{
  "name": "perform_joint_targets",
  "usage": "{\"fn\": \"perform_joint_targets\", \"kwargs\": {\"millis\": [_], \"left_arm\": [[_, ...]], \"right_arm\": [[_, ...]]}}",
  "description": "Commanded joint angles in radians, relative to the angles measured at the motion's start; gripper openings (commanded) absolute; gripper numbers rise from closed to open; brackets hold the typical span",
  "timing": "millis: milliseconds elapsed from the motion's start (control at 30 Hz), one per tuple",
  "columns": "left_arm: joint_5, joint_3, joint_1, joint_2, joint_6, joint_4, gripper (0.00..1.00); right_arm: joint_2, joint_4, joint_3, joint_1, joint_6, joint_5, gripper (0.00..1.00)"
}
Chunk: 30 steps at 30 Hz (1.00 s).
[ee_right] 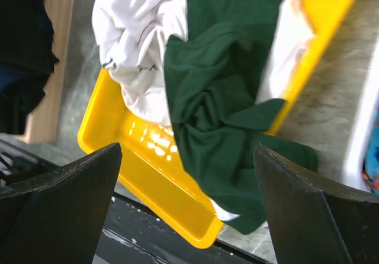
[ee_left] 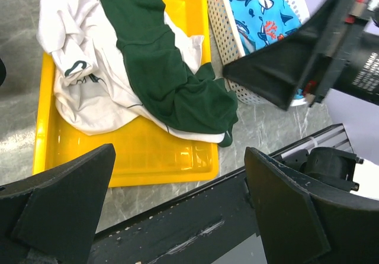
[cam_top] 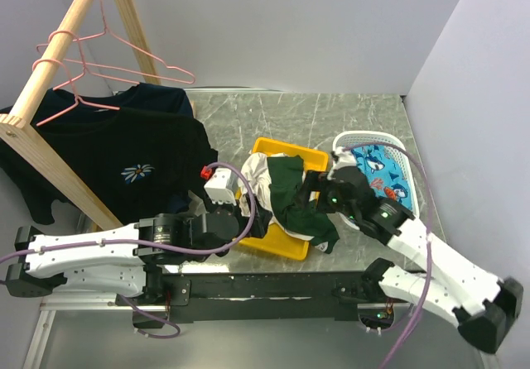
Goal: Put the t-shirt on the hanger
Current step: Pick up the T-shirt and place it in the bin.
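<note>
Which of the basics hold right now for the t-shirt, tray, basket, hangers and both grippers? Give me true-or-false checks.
1. The green and white t-shirt lies crumpled in the yellow tray, spilling over one edge. True.
2. The left gripper is shut on the t-shirt. False: it is open and holds nothing.
3. Pink wire hangers hang on the wooden rail. True.
4. The white basket is empty. False: it holds a blue shark-print cloth.
5. The right gripper is open over the t-shirt. True.
</note>
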<state>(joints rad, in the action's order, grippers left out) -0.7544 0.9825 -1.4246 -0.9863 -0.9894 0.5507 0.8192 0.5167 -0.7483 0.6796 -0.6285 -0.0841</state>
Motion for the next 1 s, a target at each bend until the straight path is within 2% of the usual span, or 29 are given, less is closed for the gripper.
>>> {"fn": "perform_joint_targets", "kwargs": {"millis": [0, 233, 533, 633, 667, 733, 767, 833, 967], "left_arm": [[0.023, -0.01, -0.005, -0.006, -0.031, 0.008, 0.96], [0.061, -0.068, -0.005, 0.021, -0.064, -0.008, 0.96], [0.086, -0.093, -0.005, 0.029, -0.057, -0.017, 0.96], [0.108, -0.097, -0.005, 0.032, -0.042, -0.021, 0.96], [0.115, -0.099, -0.005, 0.037, -0.041, -0.02, 0.96], [0.125, -0.108, -0.005, 0.041, -0.041, -0.027, 0.96], [0.13, -0.111, -0.005, 0.047, -0.04, -0.035, 0.96], [0.142, -0.114, -0.005, 0.048, -0.031, -0.052, 0.96], [0.161, -0.104, -0.005, 0.026, -0.015, -0.081, 0.96]], "right_arm": [[0.139, -0.02, -0.109, 0.116, 0.033, -0.149, 1.0], [0.403, -0.007, -0.186, 0.175, 0.07, -0.247, 1.0], [0.711, -0.118, -0.239, 0.187, 0.119, -0.143, 1.0], [0.762, -0.122, -0.266, 0.187, 0.124, -0.134, 0.88], [0.761, -0.121, -0.27, 0.186, 0.124, -0.137, 0.68], [0.75, -0.106, -0.293, 0.181, 0.121, -0.152, 0.41], [0.733, -0.1, -0.302, 0.172, 0.122, -0.154, 0.2], [0.71, -0.063, -0.339, 0.156, 0.127, -0.175, 0.01], [0.557, -0.006, -0.401, 0.104, 0.128, -0.213, 0.0]]}}
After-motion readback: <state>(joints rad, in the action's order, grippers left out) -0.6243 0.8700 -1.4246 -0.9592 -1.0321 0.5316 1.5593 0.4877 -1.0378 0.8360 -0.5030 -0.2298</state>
